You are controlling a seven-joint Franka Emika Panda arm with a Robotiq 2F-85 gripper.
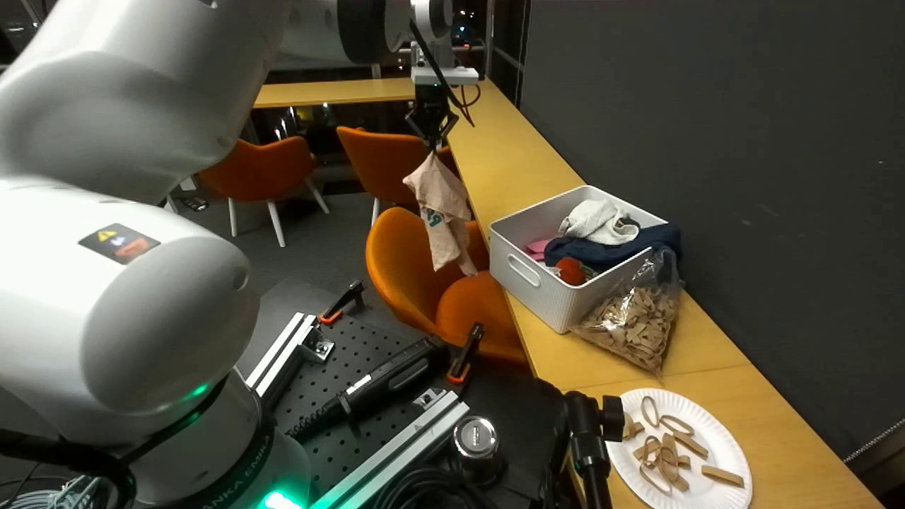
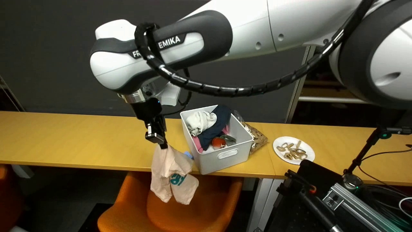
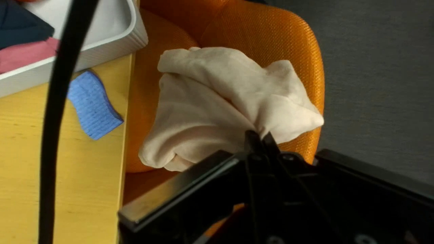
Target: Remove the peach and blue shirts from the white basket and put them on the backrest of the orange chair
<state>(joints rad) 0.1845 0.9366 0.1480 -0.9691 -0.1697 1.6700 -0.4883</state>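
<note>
Gripper (image 3: 260, 139) pinched together on the peach shirt (image 2: 173, 174), which hangs lengthwise straight below it over the orange chair (image 2: 170, 216), apparently between table (image 3: 84, 189) and backrest (image 1: 396, 265), so likely shift is outward.

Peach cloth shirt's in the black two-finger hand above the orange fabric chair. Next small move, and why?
I'd probably ease the hand away from the yellow wooden table, toward the orange backrest, before lowering. The hand is closed on the peach shirt, which in the wrist view shows mostly inside the backrest's rim; letting go here would likely drop it onto the seat.
</note>
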